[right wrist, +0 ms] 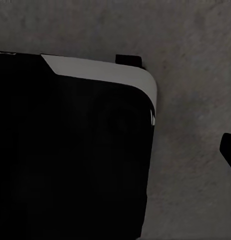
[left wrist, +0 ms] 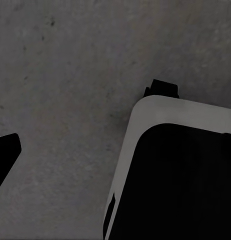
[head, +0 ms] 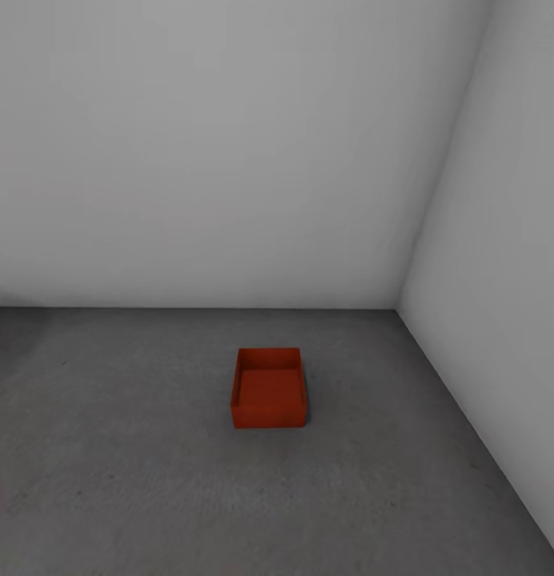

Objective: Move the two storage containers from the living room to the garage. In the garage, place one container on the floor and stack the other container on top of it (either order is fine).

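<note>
Head view shows one bin on the garage floor, straight ahead near the corner, long axis pointing away from me. Pincers' opening I cannot tell; neither arm seems nearer.

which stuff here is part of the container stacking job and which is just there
Part of the job:
- red-orange storage container, open-topped, sitting alone on the floor
- dark grey concrete garage floor, where the stack goes

Just there:
- plain white-grey walls meeting in a corner
- robot's own base, black with a white rim, seen by both wrist cameras
</note>
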`<state>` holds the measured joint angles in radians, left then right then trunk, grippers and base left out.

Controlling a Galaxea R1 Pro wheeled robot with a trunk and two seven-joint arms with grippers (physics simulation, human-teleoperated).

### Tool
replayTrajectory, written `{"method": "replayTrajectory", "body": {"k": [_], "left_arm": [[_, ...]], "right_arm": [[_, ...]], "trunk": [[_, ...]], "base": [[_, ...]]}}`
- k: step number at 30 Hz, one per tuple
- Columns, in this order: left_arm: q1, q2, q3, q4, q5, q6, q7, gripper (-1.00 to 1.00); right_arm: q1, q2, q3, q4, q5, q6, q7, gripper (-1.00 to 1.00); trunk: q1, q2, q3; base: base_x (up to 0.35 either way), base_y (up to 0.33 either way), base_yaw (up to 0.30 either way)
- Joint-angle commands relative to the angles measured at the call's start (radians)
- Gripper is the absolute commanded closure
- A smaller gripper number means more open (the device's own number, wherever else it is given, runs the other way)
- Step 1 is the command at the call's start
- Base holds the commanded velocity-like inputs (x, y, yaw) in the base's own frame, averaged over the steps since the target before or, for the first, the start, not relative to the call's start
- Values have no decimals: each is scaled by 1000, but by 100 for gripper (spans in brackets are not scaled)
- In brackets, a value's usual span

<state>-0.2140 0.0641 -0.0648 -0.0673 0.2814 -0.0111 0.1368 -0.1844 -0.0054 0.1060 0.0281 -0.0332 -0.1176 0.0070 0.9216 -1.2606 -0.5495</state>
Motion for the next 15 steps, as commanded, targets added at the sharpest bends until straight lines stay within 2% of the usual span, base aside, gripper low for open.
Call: {"method": "replayTrajectory", "body": {"k": [1, 15], "left_arm": [[0, 0, -7, 0, 9, -1, 3, -100], [0, 0, -7, 0, 9, -1, 3, -100]], "right_arm": [[-1, 1, 8, 3, -4, -6, 1, -100], [-1, -3, 7, 3, -4, -9, 1, -100]], "trunk": [[0, 0, 1], [0, 0, 24]], "base": [[0, 0, 0], [0, 0, 0]]}}
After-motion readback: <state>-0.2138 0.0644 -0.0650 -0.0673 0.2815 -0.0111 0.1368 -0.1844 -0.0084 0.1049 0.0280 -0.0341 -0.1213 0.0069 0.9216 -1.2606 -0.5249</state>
